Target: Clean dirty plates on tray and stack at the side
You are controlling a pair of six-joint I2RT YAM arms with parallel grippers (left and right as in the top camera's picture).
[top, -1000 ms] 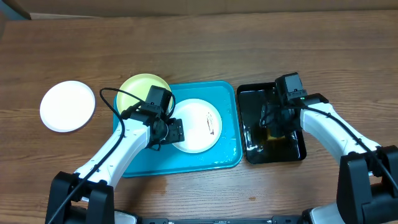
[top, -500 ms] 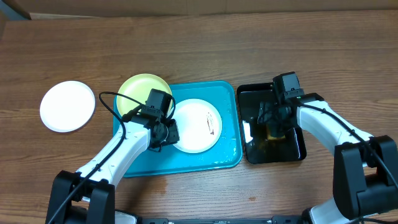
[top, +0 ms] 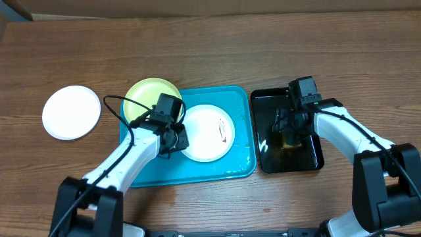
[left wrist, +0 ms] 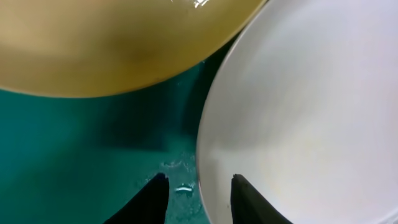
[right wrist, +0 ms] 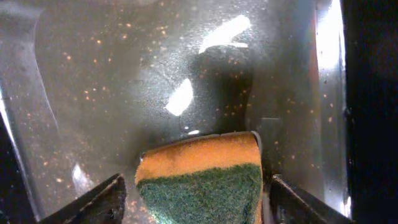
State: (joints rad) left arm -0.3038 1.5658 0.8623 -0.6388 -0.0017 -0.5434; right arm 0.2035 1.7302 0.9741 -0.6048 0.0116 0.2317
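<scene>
Three round shallow plates: two white, one pale yellow-green.
First white plate (top: pixel 72 112): alone on the brown wooden table (top: pixel 230 46), at the left of the frame, well apart from both trays.
Yellow-green plate (top: pixel 148 97): on the upper left corner of the one large turquoise plastic tray (top: pixel 217 170), overhanging its rim.
Second white plate (top: pixel 209 131): in the middle of the turquoise tray, with small dark smears (top: pixel 224 135) toward its right side.
My left gripper (left wrist: pixel 200 180): fingers drawn close astride the second white plate's left rim; whether they pinch it I cannot tell.
One glossy black tray (top: pixel 309 161): just right of the turquoise tray.
One orange sponge with a green scrub face (right wrist: pixel 202 177): lying in the black tray.
My right gripper (right wrist: pixel 198 186): fingers spread wide, one on each side of the sponge.
</scene>
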